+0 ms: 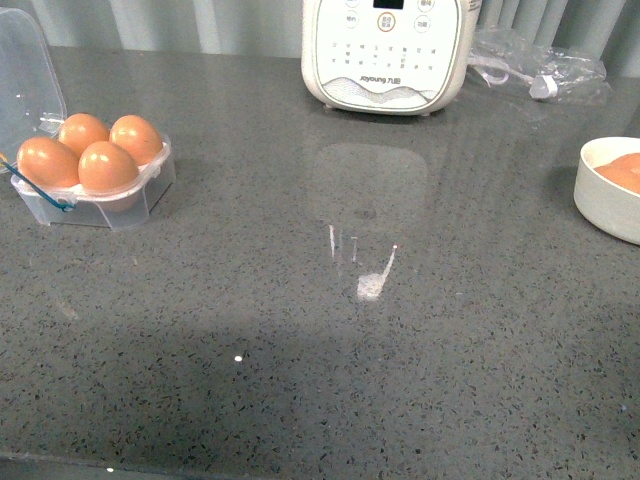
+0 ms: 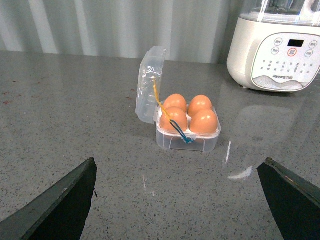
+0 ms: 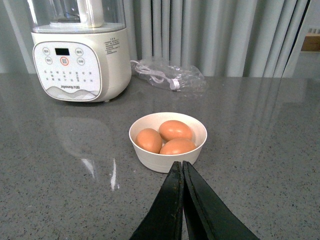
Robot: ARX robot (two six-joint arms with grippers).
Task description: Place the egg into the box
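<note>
Open box (image 1: 125, 208) holds four eggs (image 1: 108, 165); left gripper (image 2: 177, 162) spread wide, empty; right gripper (image 3: 182, 166) closed on nothing.

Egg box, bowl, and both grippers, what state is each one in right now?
Box: lid open, all four cups hold eggs.
Bowl: upright, three eggs inside.
Left gripper: open, empty.
Right gripper: shut, empty.
</note>
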